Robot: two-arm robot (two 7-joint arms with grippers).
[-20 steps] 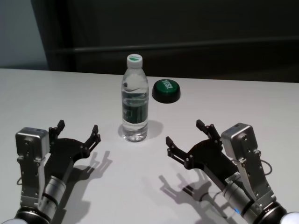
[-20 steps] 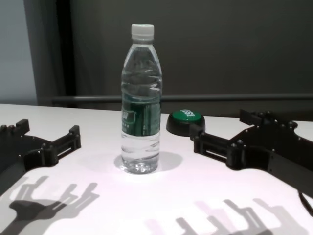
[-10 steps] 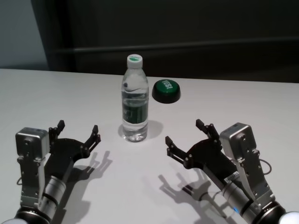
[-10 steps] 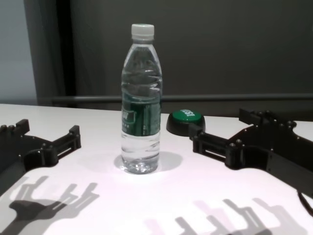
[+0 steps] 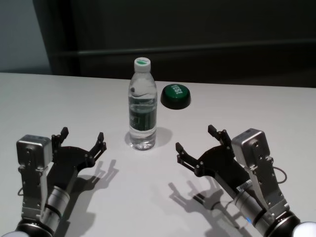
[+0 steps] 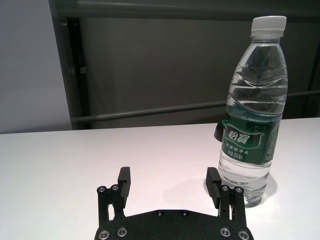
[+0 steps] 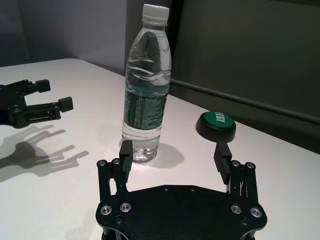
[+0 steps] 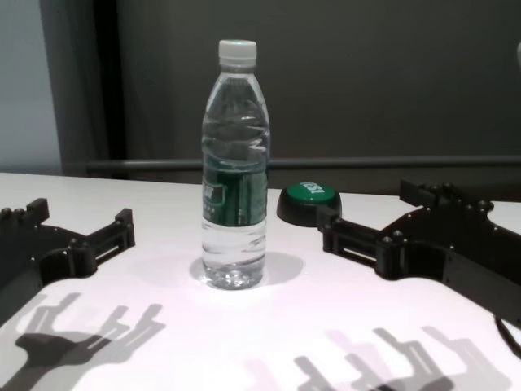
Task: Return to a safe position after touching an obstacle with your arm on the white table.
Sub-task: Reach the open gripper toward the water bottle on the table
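I am watching the bottle (image 5: 142, 105) standing upright mid-table (image 5: 59, 98), a green button (image 5: 175, 96) just behind it. My left gripper (image 5: 82, 138) and right gripper (image 5: 196, 139) are hovering on either side, jaws spread, touching nothing.

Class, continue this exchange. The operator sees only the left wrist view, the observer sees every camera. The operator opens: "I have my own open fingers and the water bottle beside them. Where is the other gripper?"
Observer: The right gripper is on the far side of the water bottle from yours, open, low over the white table and clear of the bottle.
Operator: What is the dark shape behind the bottle?
Observer: A green button on a black base, standing on the table behind the bottle, towards the right arm's side.
Operator: Is the left gripper touching the bottle?
Observer: No. The head view shows bare table between the left gripper and the bottle.
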